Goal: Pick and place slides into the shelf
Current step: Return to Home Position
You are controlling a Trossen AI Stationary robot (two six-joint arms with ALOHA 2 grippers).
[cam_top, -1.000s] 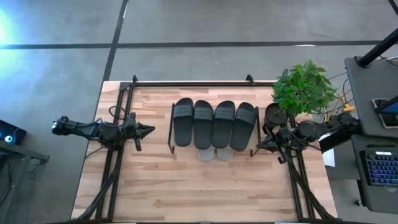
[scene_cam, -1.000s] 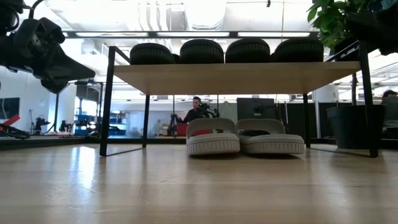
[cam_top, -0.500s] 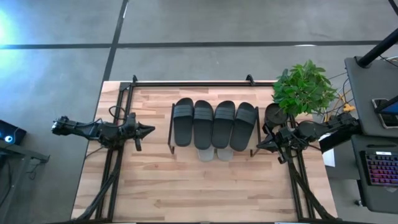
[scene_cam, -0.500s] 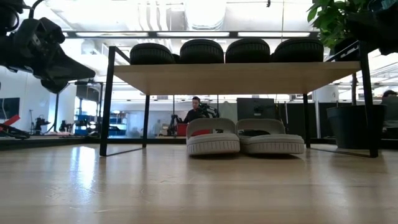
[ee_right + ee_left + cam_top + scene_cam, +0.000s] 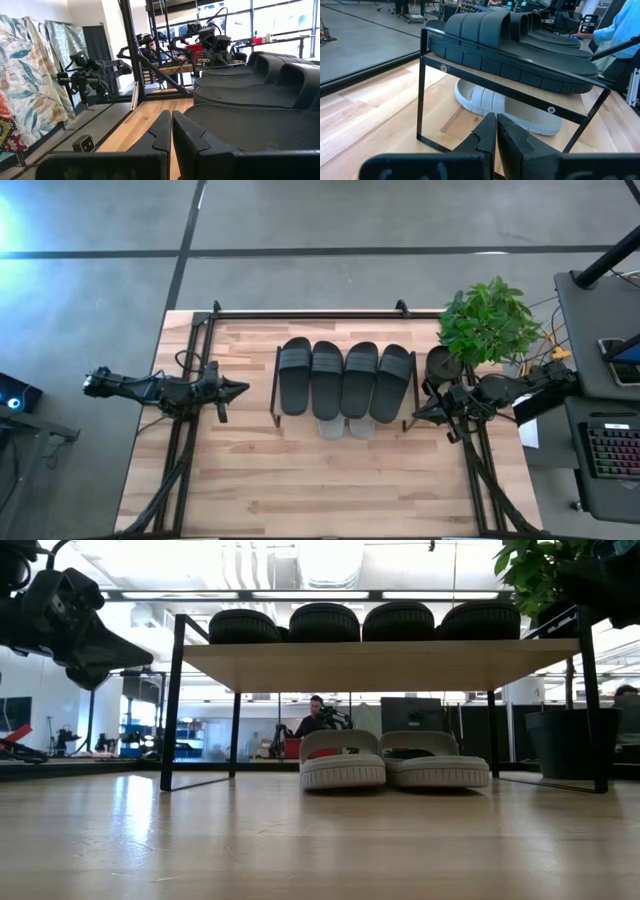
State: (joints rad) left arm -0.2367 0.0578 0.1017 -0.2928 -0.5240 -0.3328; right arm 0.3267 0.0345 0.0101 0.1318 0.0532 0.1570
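The shelf (image 5: pixel 274 390) stands mid-table, with a light wooden top board (image 5: pixel 380 663) on a thin black frame. Several dark slides (image 5: pixel 345 378) lie side by side on that board. Two light grey slides (image 5: pixel 343 762) rest on their soles on the table beneath it, their ends showing at the shelf's near side (image 5: pixel 345 427). My left gripper (image 5: pixel 240 388) hovers shut to the left of the shelf, pointing at it (image 5: pixel 496 116). My right gripper (image 5: pixel 415 412) hovers shut at the shelf's right end, level with the dark slides (image 5: pixel 171 114). Neither holds anything.
A potted plant (image 5: pixel 488 320) stands at the table's far right corner, its dark pot (image 5: pixel 560 740) beside the shelf's right leg. A desk with a keyboard (image 5: pixel 610 450) lies beyond the right edge. A person (image 5: pixel 318 718) sits in the room behind.
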